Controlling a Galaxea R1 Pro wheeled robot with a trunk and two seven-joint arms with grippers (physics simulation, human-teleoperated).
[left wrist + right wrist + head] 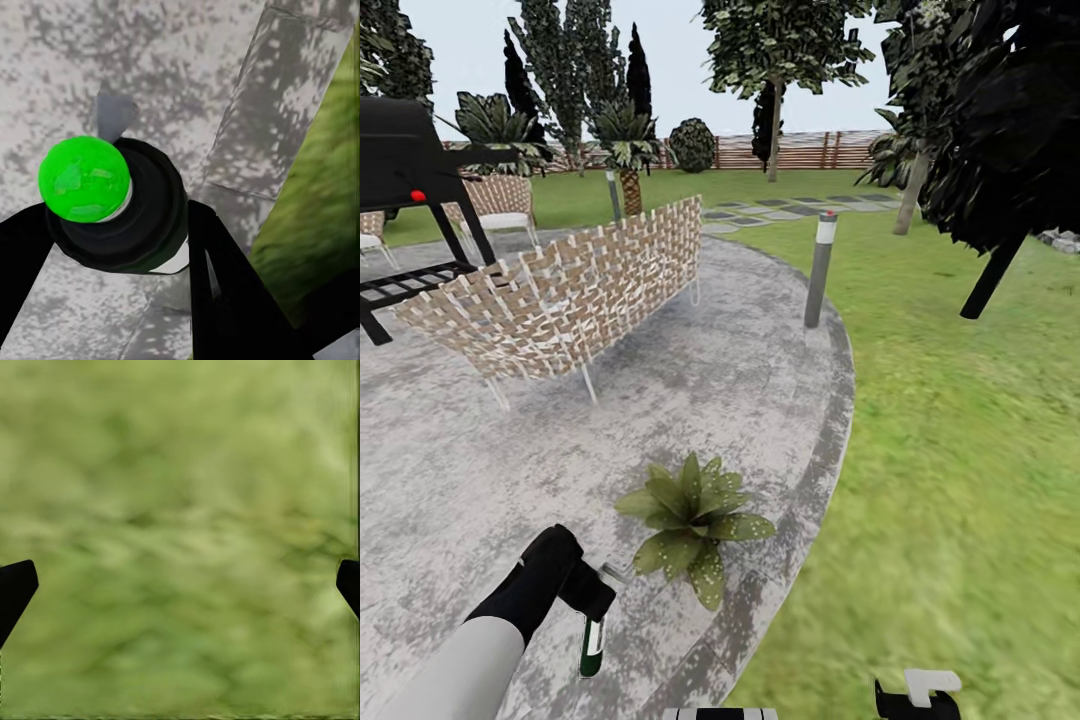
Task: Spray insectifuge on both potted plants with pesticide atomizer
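- In our left wrist view the left gripper [120, 247] has its fingers clamped on the atomizer [112, 210], seen end-on: a bright green cap over a dark round body.
- Our head view shows the atomizer [593, 640] side-on instead: slim, white and dark green, long axis near vertical, hanging above the patio [460, 470].
- Right gripper [180, 585]: fingers wide apart over blurred lawn [180, 472].
- Just beyond the atomizer sits a plant [695, 520], speckled leaves spread.
- Farther off stands a wicker chair [570, 290].
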